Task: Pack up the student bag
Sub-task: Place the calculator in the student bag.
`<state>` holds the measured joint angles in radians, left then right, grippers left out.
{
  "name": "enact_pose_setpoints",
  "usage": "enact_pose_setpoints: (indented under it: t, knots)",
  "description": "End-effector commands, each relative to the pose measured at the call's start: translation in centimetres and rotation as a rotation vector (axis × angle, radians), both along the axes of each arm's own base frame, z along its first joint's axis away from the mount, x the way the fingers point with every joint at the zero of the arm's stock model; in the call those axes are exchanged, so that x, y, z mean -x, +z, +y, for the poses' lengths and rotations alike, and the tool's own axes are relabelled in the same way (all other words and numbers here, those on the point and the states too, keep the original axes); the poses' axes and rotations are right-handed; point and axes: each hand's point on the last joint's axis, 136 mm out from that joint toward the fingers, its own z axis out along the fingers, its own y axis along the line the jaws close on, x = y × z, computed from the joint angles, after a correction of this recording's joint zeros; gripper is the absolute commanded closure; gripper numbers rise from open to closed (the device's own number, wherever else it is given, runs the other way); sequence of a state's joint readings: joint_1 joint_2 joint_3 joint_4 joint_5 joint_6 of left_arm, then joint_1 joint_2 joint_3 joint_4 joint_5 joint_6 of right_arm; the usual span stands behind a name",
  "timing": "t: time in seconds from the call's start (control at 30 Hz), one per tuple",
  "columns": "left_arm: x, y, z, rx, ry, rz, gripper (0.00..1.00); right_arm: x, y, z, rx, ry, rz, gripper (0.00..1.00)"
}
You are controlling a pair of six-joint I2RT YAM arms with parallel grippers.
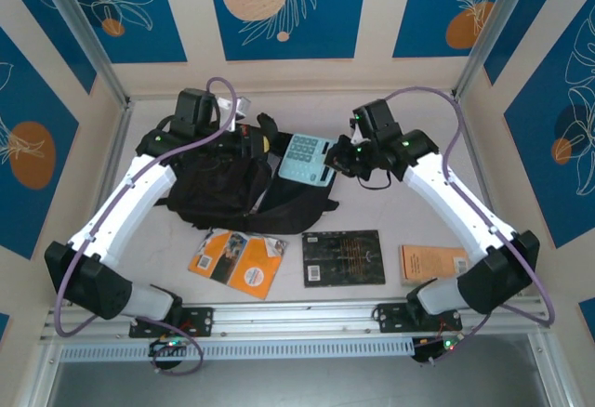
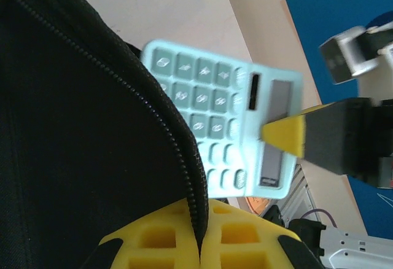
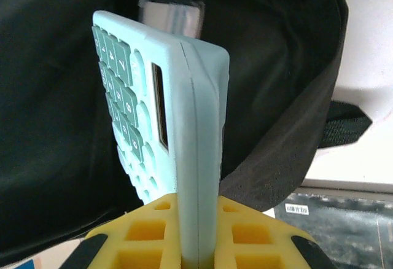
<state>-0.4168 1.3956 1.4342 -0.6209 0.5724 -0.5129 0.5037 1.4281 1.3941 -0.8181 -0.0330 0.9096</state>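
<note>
The right gripper (image 3: pixel 198 235) has its yellow jaws closed on the display end of a pale blue calculator (image 3: pixel 184 121), which it holds on edge at the mouth of the student bag (image 1: pixel 218 193). The left gripper (image 2: pixel 200 238) is pinched tight on the bag's zipper edge (image 2: pixel 142 97), apparently lifting it so the opening gapes toward the calculator. The bag lies on the table (image 1: pixel 372 216) between the two arms, toward the far side. Its dark interior sits behind the calculator in the right wrist view, and I cannot tell what, if anything, is already inside.

By my reading, the packing is at an early stage: the calculator is at the opening but not yet in. Three books lie on the table outside the bag, near the arm bases: an orange book (image 1: pixel 235 260) just in front of it, a flat black book (image 1: pixel 343 257) beside that, and a brown-orange book (image 1: pixel 433 264) further right. These look left to pack
</note>
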Motion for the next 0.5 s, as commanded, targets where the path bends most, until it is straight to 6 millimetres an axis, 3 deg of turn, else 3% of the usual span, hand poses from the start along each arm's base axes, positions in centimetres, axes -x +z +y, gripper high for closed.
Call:
enact_pose_setpoints:
  t: [0.0,0.17,0.3,0.47]
  knots:
    - [1.1,3.3,-0.2,0.041,-0.039,-0.109,1.0,0.5,-0.6,1.1,-0.033,-0.015,0.072,1.0]
    - [1.2,4.3,0.1,0.034,-0.033,-0.149,1.0,-0.6,-1.7,3.5,-0.045,0.019,0.114,1.0]
    - [1.0,4.9,0.2,0.026,-0.028,-0.172,1.0,-1.7,-2.6,6.6,0.017,0.101,0.137,1.0]
    - [0.3,5.4,0.2,0.018,-0.018,-0.204,1.0,-2.8,-3.5,11.1,-0.063,0.161,0.215,1.0]
